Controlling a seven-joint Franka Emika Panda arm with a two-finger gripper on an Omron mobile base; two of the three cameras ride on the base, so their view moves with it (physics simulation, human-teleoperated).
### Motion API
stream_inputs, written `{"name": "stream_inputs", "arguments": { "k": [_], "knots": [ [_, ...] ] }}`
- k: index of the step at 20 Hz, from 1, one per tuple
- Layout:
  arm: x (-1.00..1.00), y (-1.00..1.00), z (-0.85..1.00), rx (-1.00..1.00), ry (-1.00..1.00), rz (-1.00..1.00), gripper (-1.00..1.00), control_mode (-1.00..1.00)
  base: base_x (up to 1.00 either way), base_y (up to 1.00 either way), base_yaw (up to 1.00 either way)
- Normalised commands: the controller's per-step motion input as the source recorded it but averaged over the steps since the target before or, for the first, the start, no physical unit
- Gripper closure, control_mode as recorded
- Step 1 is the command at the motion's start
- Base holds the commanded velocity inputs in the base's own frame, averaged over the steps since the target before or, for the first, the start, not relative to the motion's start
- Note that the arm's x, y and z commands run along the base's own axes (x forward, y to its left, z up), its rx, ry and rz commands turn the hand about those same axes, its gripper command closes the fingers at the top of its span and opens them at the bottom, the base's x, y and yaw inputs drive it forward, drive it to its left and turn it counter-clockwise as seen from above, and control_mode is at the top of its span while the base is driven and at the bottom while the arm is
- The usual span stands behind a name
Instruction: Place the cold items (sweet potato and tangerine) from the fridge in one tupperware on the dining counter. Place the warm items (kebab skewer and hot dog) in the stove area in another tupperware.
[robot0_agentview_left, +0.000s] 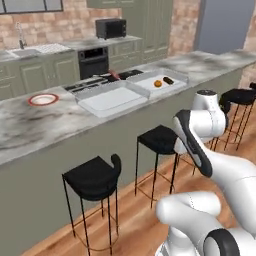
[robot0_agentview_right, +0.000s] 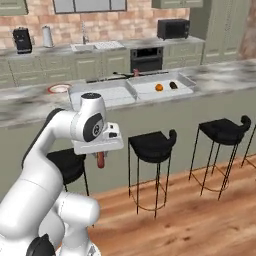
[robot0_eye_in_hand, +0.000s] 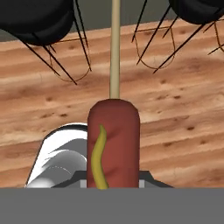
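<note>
gripper (robot0_agentview_right: 100, 159) clamped on hot dog (robot0_eye_in_hand: 113, 144) above wood floor (robot0_eye_in_hand: 175, 109) | tangerine (robot0_agentview_left: 158, 83), sweet potato (robot0_agentview_left: 168, 80) in 1 tupperware (robot0_agentview_left: 180, 79) | other tupperware (robot0_agentview_left: 112, 100) bare

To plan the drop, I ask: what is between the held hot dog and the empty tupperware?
In the right base view, the hot dog hangs before the counter edge; the tupperware lies past it.
</note>
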Motion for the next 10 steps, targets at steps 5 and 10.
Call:
{"name": "stream_inputs", "arguments": {
  "k": [5, 10],
  "knots": [
    [0.00, 0.00, 0.00, 0.00, 0.00, 0.00, 1.00, 1.00, 0.00, -0.47, 0.85],
    [0.00, 0.00, 0.00, 0.00, 0.00, 0.00, 1.00, 1.00, 0.00, -0.63, 0.78]
  ]
}}
